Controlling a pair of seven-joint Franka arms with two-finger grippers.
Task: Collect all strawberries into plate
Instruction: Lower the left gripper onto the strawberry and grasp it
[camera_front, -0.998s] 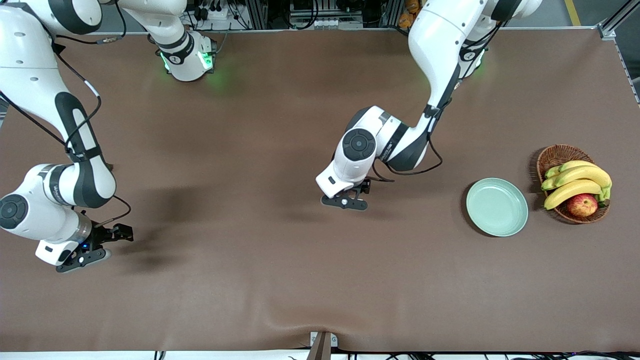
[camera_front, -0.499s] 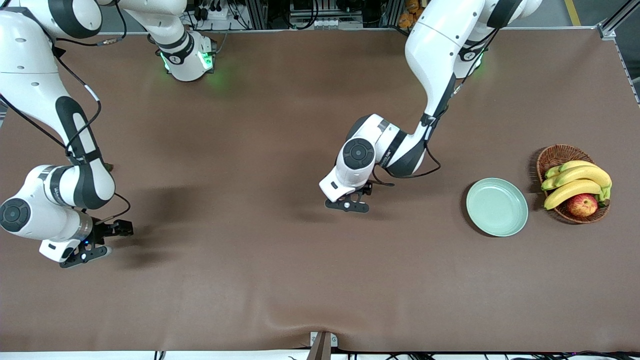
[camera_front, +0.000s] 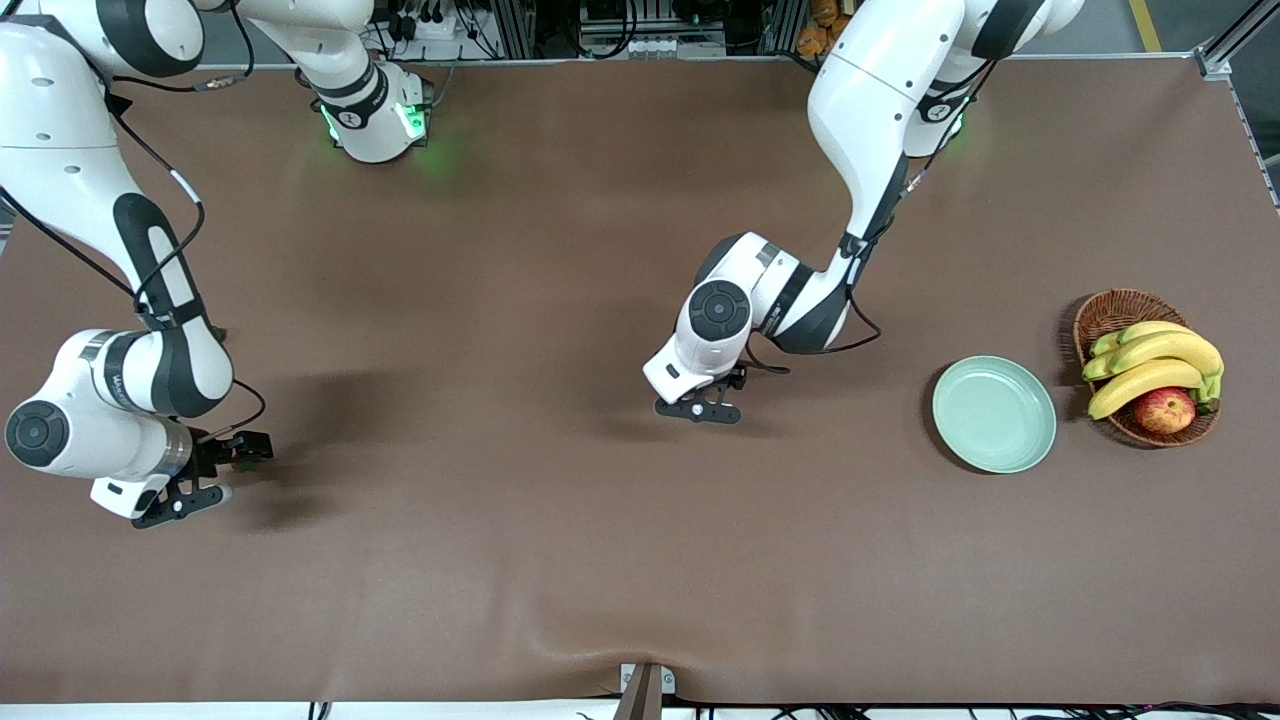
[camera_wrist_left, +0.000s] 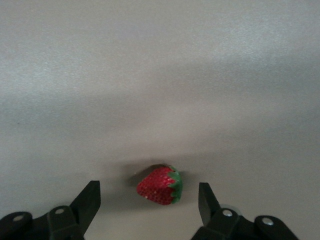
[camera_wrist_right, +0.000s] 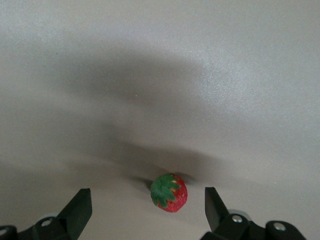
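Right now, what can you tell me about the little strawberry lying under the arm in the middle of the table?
The strawberry is small and bright red, with a seeded, dimpled skin and a green leafy cap at one end. It looks like a plastic toy. It lies on its side on the brown tabletop, casting a small shadow. The left hand hangs just over it, one finger on each side, open and not touching it. The front view hides the berry under that arm.

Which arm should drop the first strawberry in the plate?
Left. Its claw straddles a strawberry mid-table, closer to the plate. The right claw also brackets a berry, but at the right arm's end of the table.
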